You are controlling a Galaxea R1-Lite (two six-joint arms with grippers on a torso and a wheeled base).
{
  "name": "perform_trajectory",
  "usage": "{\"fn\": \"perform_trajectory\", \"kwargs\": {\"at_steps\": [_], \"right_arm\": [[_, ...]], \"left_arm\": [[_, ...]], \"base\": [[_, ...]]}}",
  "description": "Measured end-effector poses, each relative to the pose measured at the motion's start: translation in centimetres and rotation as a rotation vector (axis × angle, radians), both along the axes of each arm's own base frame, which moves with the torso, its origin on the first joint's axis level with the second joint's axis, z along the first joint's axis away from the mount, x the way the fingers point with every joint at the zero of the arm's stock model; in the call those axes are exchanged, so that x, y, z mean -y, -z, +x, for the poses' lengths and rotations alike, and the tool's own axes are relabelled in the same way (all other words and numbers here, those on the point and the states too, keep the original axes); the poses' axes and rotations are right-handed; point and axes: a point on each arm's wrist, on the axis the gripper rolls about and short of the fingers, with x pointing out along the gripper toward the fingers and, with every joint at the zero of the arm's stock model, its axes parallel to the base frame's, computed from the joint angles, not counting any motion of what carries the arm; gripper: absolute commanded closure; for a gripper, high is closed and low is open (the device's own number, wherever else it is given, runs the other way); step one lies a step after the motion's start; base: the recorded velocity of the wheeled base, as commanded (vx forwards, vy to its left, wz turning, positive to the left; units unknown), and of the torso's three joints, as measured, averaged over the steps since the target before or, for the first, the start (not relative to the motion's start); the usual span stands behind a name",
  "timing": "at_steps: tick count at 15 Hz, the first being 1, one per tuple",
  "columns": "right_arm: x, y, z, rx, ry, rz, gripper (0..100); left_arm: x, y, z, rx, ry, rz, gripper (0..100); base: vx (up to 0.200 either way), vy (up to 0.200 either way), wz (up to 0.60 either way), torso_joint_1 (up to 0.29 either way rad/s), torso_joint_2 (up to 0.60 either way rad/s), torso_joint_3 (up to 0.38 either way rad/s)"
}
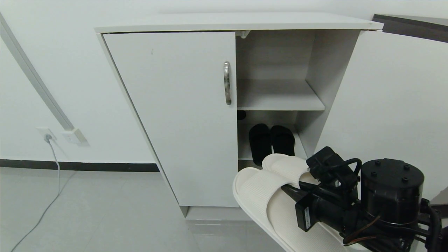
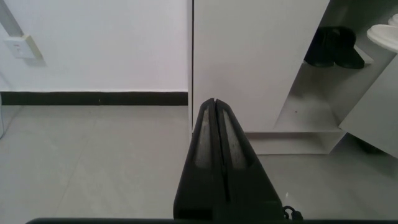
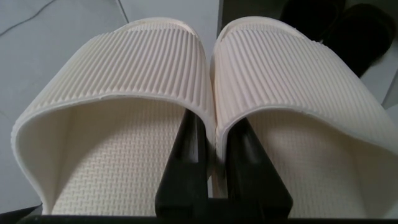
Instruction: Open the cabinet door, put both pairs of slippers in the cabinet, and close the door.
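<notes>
Right gripper [image 1: 291, 190] pinches the white slippers [image 1: 266, 189] by their touching inner walls, one finger inside each. It holds the pair in the air just near of the cabinet [image 1: 238, 23] at its open right half, toes toward the lower shelf [image 1: 244, 145] where the black slippers [image 1: 271, 141] already lie. Left gripper [image 2: 215, 121], fingers pressed together on nothing, hangs low to the left, facing the closed left door [image 1: 175, 115]. Likely trouble: the black pair takes up much of that shelf, so the white toes could shove them or catch the shelf edge, and the soft pinched walls could let one slipper slide out.
</notes>
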Motion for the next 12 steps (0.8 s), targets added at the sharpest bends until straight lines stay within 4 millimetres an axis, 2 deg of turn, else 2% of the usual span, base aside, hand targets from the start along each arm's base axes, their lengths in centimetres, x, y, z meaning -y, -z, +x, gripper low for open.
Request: {"fn": "perform_trajectory", "kwargs": {"at_steps": [8,9,12], "right_arm": [[-0.1,0.3,0.1,0.002,0.005,-0.004,100],[-0.2,0.1,0.4,0.011,0.037,-0.004,100],[-2.4,-1.5,1.5,0.006,0.228,0.013,100]], "left_arm": [[0.0,0.0,0.0,0.000,-0.001,0.001,100],[0.0,0.0,0.0,0.000,0.000,0.000,100],[0.0,0.0,0.0,0.000,0.000,0.001,100]], "base": [[0.000,0.000,0.00,0.000,0.00,0.000],[0.000,0.000,0.00,0.000,0.00,0.000],[0.000,0.000,0.00,0.000,0.00,0.000]]}}
